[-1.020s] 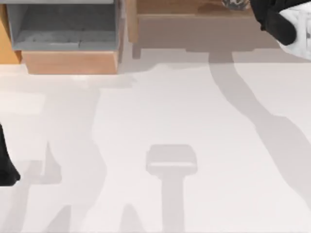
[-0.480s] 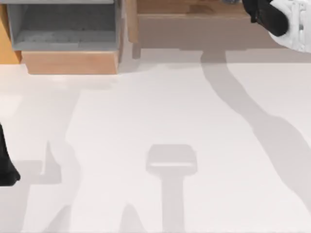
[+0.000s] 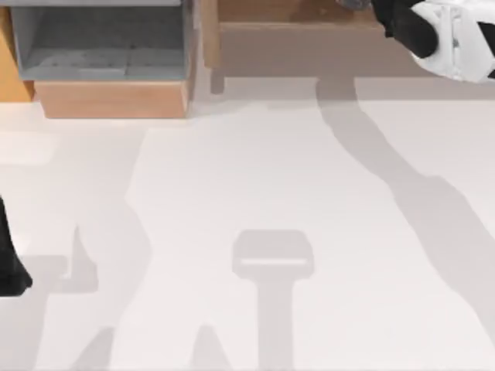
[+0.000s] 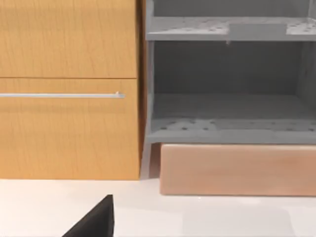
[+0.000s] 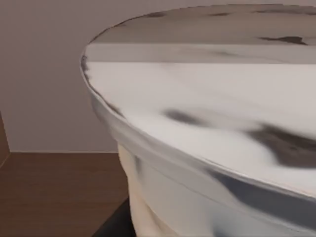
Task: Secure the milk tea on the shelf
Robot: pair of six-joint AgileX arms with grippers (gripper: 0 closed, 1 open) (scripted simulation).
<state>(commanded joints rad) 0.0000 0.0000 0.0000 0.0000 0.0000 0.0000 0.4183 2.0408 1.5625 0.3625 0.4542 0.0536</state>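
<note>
At the top view's upper right, the right gripper [image 3: 384,17] reaches over the shelf [image 3: 294,11]; the milk tea [image 5: 212,128] sits against it, finger spread impossible to tell. The left arm [image 3: 9,267] is parked at lower left.

Shelf [image 3: 294,11]: matt brown wood. Milk tea [image 5: 207,128]: smooth, glossy, cream with dark blotches. Box [image 4: 232,170]: pale wood front, matt grey lining. Table [image 3: 247,193]: smooth white.
</note>
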